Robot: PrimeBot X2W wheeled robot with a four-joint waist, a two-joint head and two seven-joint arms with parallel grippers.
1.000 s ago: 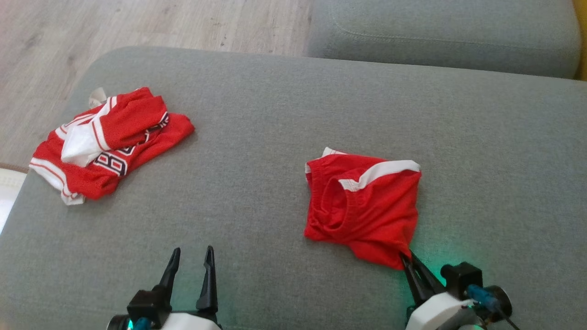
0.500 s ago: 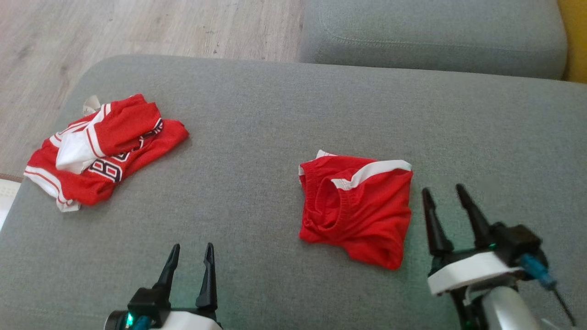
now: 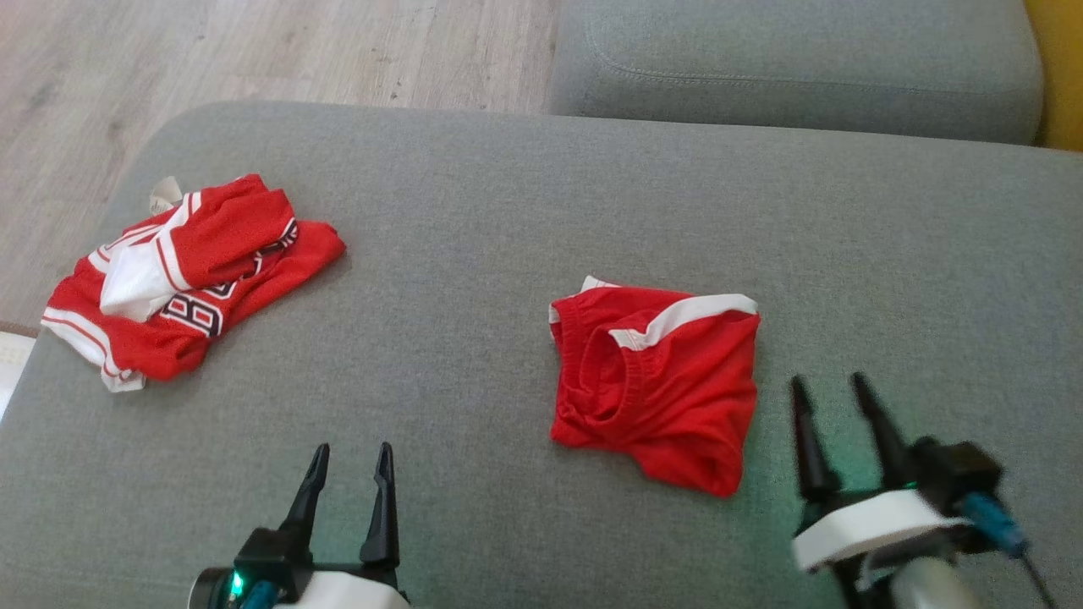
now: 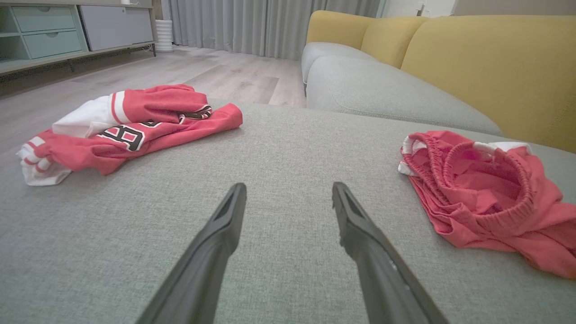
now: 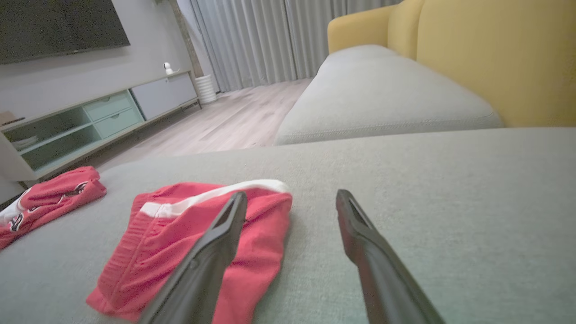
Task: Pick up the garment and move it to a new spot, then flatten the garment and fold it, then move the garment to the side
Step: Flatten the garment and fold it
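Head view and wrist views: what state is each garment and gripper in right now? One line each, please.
Red shorts: roughly folded, lying on the grey cushion, held by nothing.
Red jersey: crumpled in a heap near the cushion's left edge.
Left gripper: open, empty, over bare cushion.
Right gripper: open, empty, just right of the shorts, apart from them.

The crumpled red and white jersey [image 4: 130,128] carries a large black letter edged in white, which reads as "B" in the left wrist view. More dark lettering beside it, near the upper fold, is tucked into the cloth and too hidden to read.
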